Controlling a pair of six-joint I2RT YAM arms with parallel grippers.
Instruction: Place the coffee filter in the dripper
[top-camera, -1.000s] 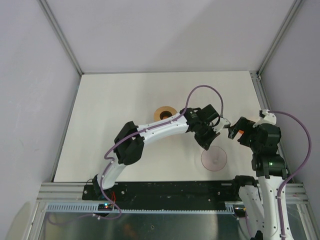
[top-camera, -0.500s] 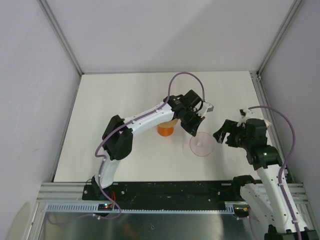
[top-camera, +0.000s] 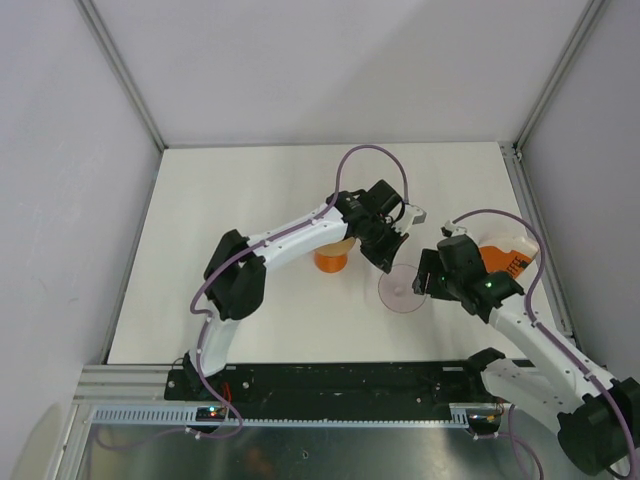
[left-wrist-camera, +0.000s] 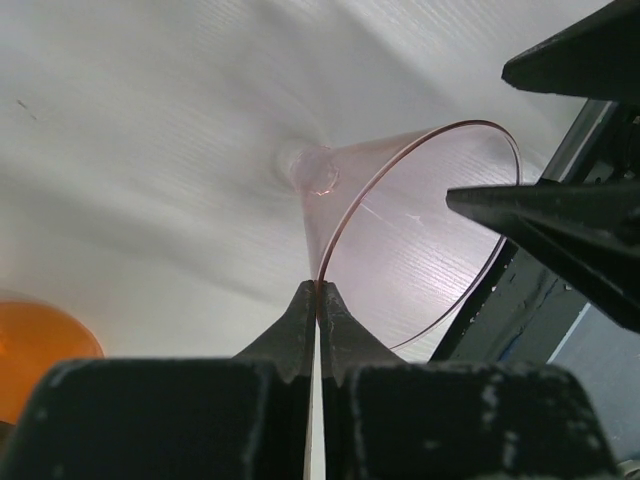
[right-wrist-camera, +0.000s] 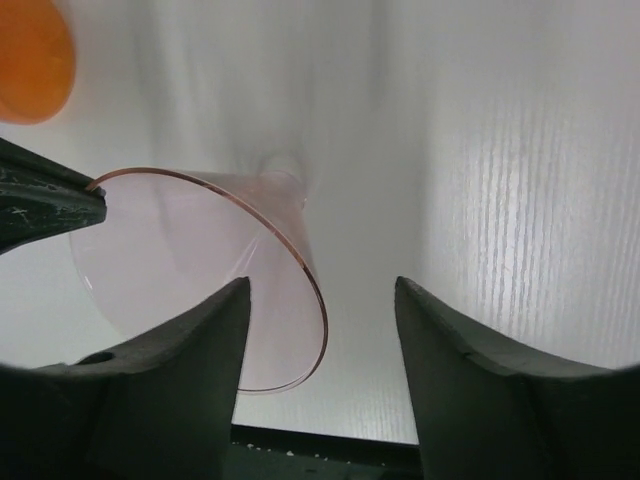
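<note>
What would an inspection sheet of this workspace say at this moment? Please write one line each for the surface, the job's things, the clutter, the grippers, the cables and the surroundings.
Surface: white table, no spills seen.
Job's things: see-through pink cone tilted, narrow end toward the table; orange dripper partly under the left arm; coffee filter not surely seen.
Clutter: white and orange thing half hidden behind the right arm.
Grippers: left gripper shut on the cone's rim; right gripper open, its fingers either side of the rim's other edge.
Cables: purple cable loops above each arm, clear of the cone.
Surroundings: grey walls, metal frame.
</note>
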